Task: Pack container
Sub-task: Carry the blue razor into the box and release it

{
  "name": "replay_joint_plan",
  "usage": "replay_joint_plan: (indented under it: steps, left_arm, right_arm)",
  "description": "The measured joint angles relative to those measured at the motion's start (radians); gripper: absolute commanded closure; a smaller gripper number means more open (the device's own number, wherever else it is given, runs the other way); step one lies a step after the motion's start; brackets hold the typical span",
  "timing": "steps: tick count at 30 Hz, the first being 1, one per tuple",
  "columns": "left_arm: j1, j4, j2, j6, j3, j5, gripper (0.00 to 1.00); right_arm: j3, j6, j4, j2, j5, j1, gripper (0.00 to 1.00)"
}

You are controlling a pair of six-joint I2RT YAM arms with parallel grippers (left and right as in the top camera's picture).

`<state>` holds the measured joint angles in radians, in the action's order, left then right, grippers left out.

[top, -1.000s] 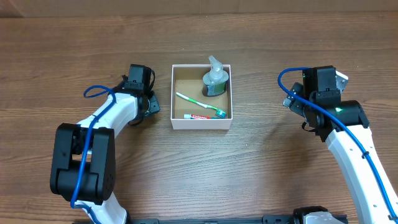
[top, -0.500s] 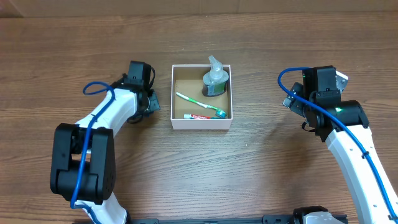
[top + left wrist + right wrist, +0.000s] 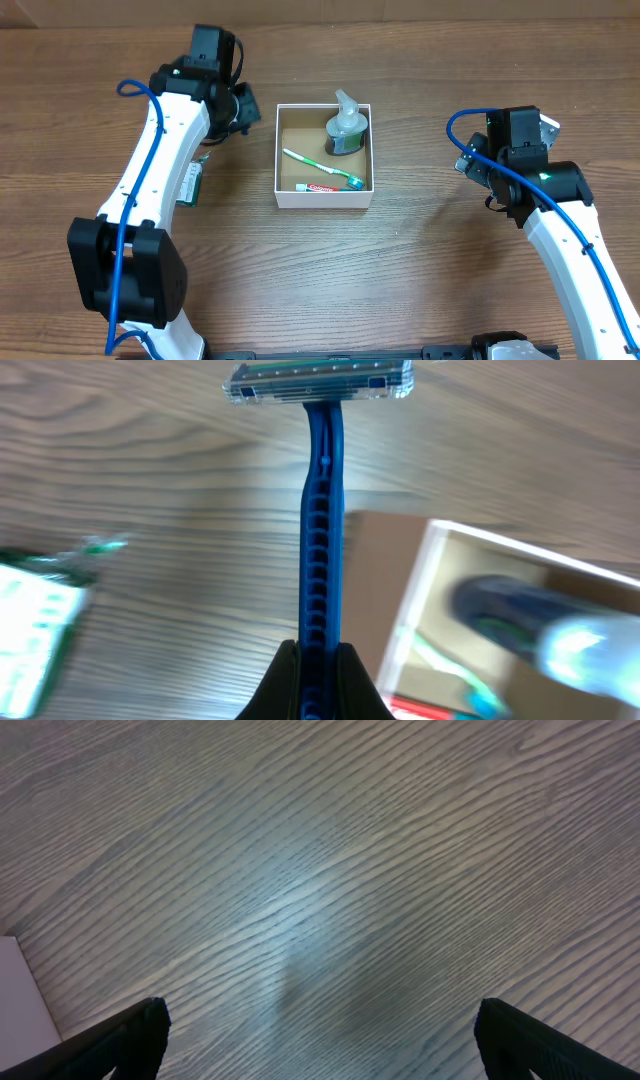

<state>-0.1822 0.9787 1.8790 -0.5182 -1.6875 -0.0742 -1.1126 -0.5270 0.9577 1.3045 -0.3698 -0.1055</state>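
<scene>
- Container (image 3: pixel 322 199) sits mid-counter (image 3: pixel 420 260), open side up, between the two arms; its far left corner shows at the right of the left wrist view.
- Already inside: a pump bottle (image 3: pixel 347 128) in the far right corner, a green toothbrush (image 3: pixel 318 166) lying diagonally, and a toothpaste tube (image 3: pixel 320 187) along the near wall.
- Left hand (image 3: pixel 318 656) is clamped on the tail end of a blue razor (image 3: pixel 320 530). The handle points straight out and the blade head is at the far end, over bare counter just outside the container's left wall.
- In the overhead view the left hand (image 3: pixel 238 108) sits beside the container's far left corner, not yet over the opening.
- Right hand (image 3: pixel 318 1032): fingers spread wide, nothing between them, hovering over bare counter well to the right of the container.
- A green-and-white packet (image 3: pixel 192 183) lies on the counter left of the container, under the left arm.
- Handling, by judgement: the container is light cardboard with stiffish but thin walls, so it will likely slide if bumped. If it needs steadying, pinch a side wall at the rim, not a corner.
- The floor left of the pump bottle looks free, so the razor could lie there.
</scene>
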Motion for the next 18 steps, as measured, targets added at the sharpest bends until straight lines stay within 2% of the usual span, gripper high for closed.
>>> replay_joint_plan:
  steps: [5,12,13,14,15,18]
  left_arm:
    - [-0.097,0.003,0.000,-0.055,-0.033,-0.051,0.94]
    - [-0.242,0.023,0.000,-0.090,-0.034,-0.041,0.93]
    - [-0.256,0.027,0.000,-0.096,-0.034,-0.033,0.84]
    - [-0.267,0.029,0.000,-0.105,-0.034,-0.023,0.65]
    - [-0.277,0.032,0.000,-0.114,-0.034,-0.013,0.35]
    - [-0.283,0.033,0.000,-0.127,-0.034,0.004,0.32]
  right_arm:
    - [0.000,0.000,0.000,0.000,0.000,0.000,0.00]
    - [0.000,0.000,0.000,0.000,0.000,0.000,0.00]
    - [0.000,0.000,0.000,0.000,0.000,0.000,0.00]
    - [0.000,0.000,0.000,0.000,0.000,0.000,0.00]
    - [0.000,0.000,0.001,0.000,0.000,0.000,0.00]
    - [0.000,0.000,0.000,0.000,0.000,0.000,0.00]
